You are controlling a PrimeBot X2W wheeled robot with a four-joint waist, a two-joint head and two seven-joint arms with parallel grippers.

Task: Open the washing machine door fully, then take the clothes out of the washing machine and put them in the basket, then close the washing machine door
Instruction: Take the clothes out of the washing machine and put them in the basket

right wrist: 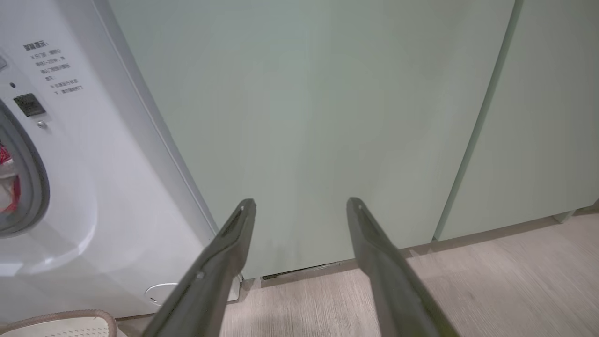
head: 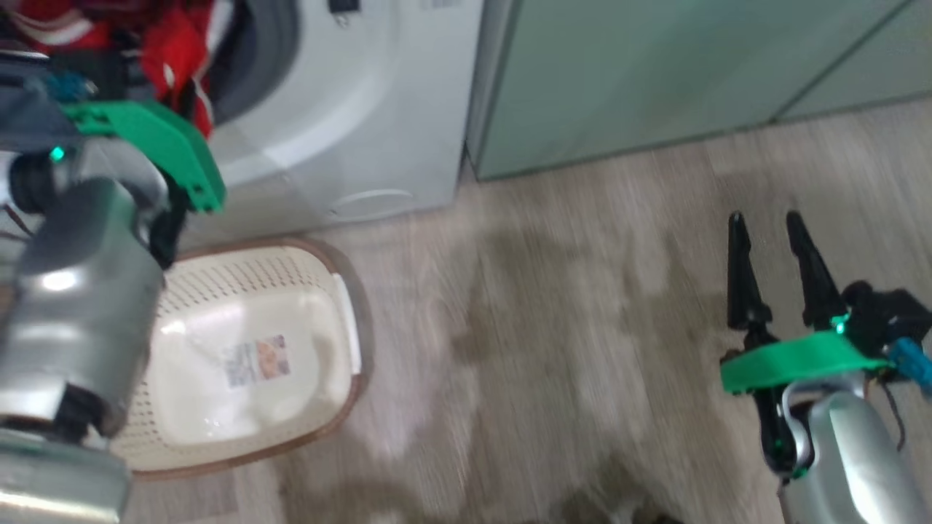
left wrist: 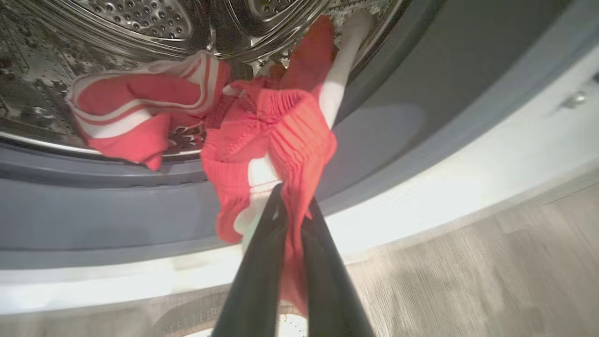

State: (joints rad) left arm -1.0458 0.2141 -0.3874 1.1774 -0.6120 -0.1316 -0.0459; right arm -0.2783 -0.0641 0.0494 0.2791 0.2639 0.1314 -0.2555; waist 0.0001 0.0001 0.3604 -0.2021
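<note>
At the washer [left wrist: 468, 178] mouth: left pincer [left wrist: 294, 199] clamped shut on a red garment [left wrist: 281, 126].
Lift the garment clear of the grey seal [left wrist: 93, 220] before you swing to the basket [head: 342, 378] on the floor below; your right pincer [head: 764, 222] hangs spread and holds nothing.

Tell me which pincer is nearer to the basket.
Left. The left pincer, shut on the clothes, is still at the washer mouth, above the basket; the right pincer is open, far to its right.
</note>
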